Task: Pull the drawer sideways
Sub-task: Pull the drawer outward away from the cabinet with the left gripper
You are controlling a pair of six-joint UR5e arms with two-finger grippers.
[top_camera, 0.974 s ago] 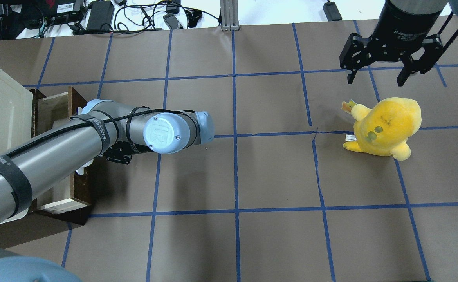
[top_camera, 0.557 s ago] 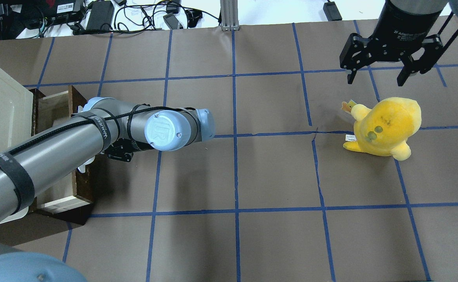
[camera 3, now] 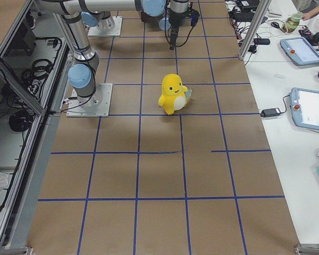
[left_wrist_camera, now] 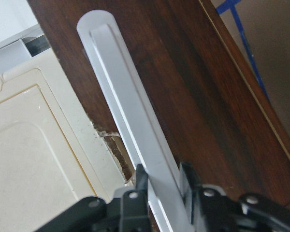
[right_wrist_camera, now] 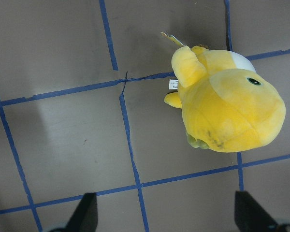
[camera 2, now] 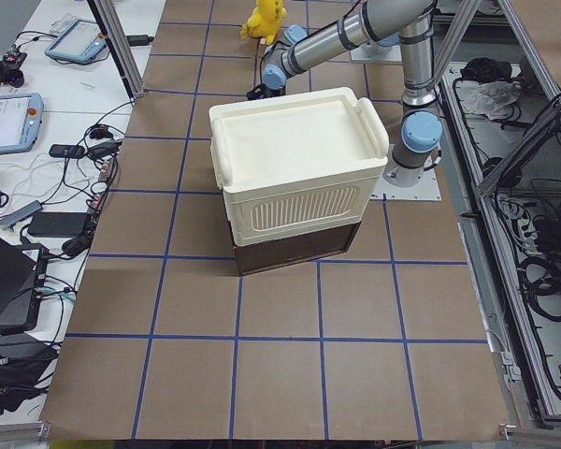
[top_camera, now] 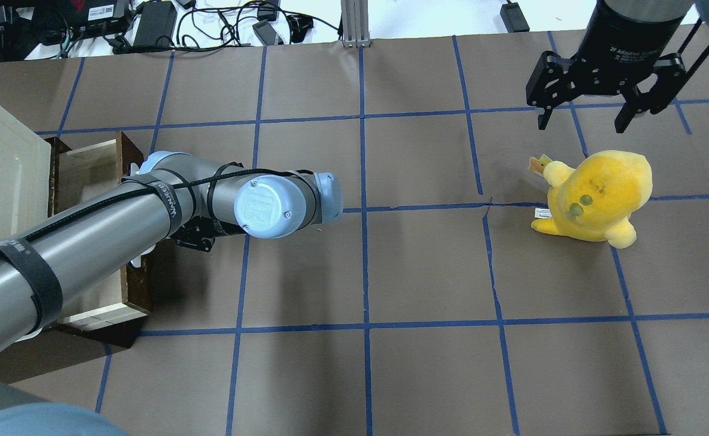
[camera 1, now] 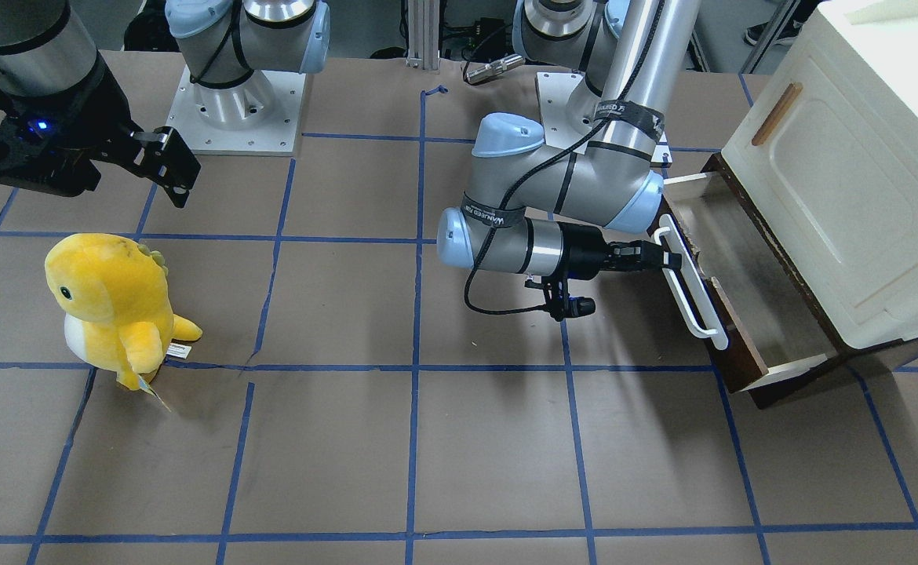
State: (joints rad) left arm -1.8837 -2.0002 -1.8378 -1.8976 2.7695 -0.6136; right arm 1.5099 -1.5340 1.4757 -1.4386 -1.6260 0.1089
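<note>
The dark brown drawer (camera 1: 744,353) stands pulled out from under the cream cabinet (camera 1: 843,173), its pale wood inside showing. My left gripper (camera 1: 667,257) is shut on the long white bar handle (camera 1: 693,292) near its upper end. In the left wrist view my left gripper (left_wrist_camera: 163,186) has both fingers pressed on the handle (left_wrist_camera: 125,111), against the dark front (left_wrist_camera: 198,96). In the overhead view my arm hides the left gripper; the drawer (top_camera: 139,290) sits at the left. My right gripper (top_camera: 580,124) is open and empty, high at the far right.
A yellow plush toy (top_camera: 600,194) stands on the brown table under my right gripper and shows in the right wrist view (right_wrist_camera: 227,111). The cabinet door has a small tan handle (camera 1: 775,114). Cables and boxes lie beyond the table's far edge (top_camera: 148,24).
My left arm has moved right in the overhead view with the handle in its grip, and the drawer has slid a little further out of the cabinet. The right arm has not moved.
</note>
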